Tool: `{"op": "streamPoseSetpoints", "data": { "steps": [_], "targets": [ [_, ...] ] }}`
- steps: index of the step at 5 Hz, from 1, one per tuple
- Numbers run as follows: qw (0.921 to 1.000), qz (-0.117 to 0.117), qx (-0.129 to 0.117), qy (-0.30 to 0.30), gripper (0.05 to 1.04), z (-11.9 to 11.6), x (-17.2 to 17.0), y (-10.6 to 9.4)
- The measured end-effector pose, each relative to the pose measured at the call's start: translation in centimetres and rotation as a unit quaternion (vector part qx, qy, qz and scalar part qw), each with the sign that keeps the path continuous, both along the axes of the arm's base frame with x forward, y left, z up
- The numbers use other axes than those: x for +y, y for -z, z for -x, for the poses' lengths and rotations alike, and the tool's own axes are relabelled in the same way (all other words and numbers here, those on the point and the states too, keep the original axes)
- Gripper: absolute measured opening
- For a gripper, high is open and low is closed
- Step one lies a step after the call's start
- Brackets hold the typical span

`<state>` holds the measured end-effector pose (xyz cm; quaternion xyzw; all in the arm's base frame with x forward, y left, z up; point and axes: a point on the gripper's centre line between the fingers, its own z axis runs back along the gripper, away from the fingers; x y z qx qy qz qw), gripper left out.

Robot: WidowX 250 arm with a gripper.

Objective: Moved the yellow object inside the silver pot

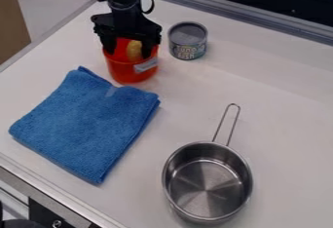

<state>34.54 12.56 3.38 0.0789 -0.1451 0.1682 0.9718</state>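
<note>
Where the white tabletop (pixel 280 90) ends, pale floor (pixel 50 9) shows.

Pot (pixel 207 180): glossy smooth metal. Towel (pixel 86 122): matt, rough cloth. Cup (pixel 132 71): smooth plastic. Can (pixel 188 41): metal.
</note>
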Motion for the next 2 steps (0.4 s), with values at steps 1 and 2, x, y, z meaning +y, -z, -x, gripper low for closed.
{"op": "streamPoseSetpoints", "data": {
  "steps": [1,2],
  "targets": [
    [0.9999,0.001,0.009,-0.005,1.000,0.14,0.01,0.76],
    [0.9999,0.008,0.004,-0.006,0.969,0.05,-0.01,0.82]
  ]
}}
